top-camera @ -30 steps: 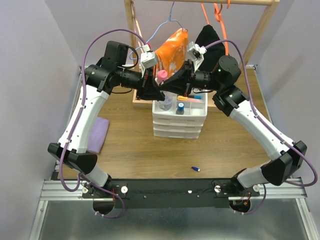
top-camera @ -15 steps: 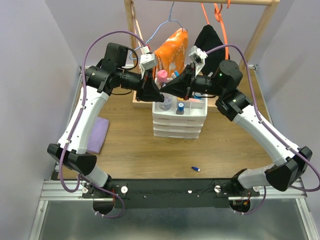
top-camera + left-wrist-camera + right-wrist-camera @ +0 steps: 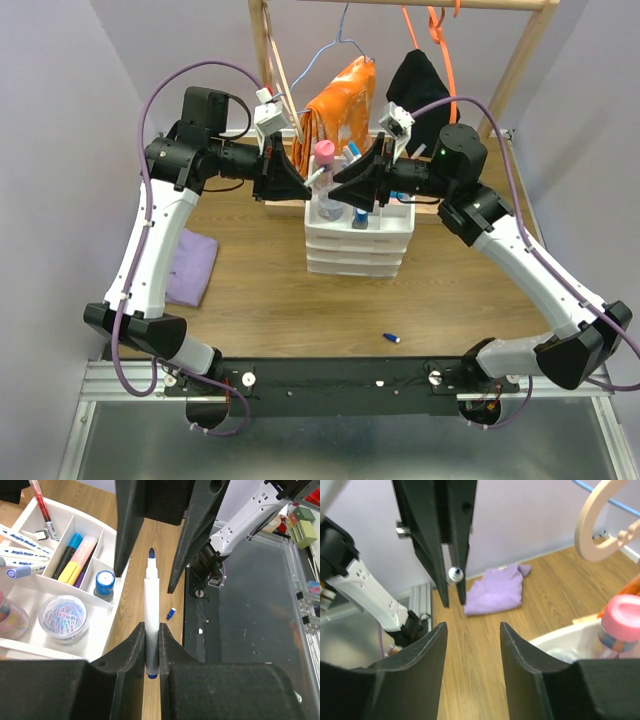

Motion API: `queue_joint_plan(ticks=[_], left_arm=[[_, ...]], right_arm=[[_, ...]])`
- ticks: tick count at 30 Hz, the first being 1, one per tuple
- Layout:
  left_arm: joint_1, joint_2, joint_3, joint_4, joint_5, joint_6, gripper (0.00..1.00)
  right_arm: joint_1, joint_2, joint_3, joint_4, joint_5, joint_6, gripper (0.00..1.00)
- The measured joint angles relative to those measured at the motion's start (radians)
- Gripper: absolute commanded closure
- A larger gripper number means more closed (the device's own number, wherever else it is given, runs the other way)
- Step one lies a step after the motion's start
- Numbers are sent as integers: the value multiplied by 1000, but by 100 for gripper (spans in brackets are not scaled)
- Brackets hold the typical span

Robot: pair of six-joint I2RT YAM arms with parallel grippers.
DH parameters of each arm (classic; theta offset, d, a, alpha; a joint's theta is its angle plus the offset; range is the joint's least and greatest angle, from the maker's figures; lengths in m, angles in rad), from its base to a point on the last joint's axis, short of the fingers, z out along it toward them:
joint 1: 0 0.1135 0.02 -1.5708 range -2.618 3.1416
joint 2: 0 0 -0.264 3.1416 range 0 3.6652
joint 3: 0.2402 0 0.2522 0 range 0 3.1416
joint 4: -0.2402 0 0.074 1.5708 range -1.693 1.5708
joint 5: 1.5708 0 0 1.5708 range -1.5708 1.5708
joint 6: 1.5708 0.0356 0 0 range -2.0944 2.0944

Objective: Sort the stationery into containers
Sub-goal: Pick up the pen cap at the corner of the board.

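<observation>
Jaws of the left gripper (image 3: 151, 650) closed on a white marker (image 3: 151, 600), blue tip uncapped, held just beside the white divided tray (image 3: 65, 586) with pens (image 3: 25, 536) in its compartments. Facing it, the right gripper (image 3: 472, 645): jaws apart, empty. Small blue cap (image 3: 171, 613) lies on the table (image 3: 162, 535).

The bench (image 3: 270, 290) is wood-grain, smooth with a low sheen. The tray (image 3: 52, 579) is glossy white plastic, and the marker (image 3: 151, 595) has a smooth white plastic barrel. The left gripper (image 3: 152, 632) has matt black jaws. The purple cloth (image 3: 495, 591) looks soft and creased. The tub (image 3: 62, 617) is clear, probably plastic
</observation>
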Motion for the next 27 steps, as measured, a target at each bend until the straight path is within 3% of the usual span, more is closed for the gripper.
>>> queue_joint_plan(ticks=[7, 13, 17, 23, 27], left_arm=[[1, -10, 0, -6, -1, 4, 100], [1, -38, -24, -42, -59, 51, 100], [1, -132, -159, -78, -109, 87, 100], [1, -219, -309, -122, -164, 135, 100], [3, -259, -376, -128, -192, 142, 100]], right_arm=[[-1, -8, 121, -285, -7, -221, 45], [-1, -105, 146, -724, 0, -635, 48], [0, -130, 145, -1059, 95, -943, 51], [7, -128, -10, -1256, 281, -1168, 52], [53, -106, -102, -1293, 355, -1210, 53]])
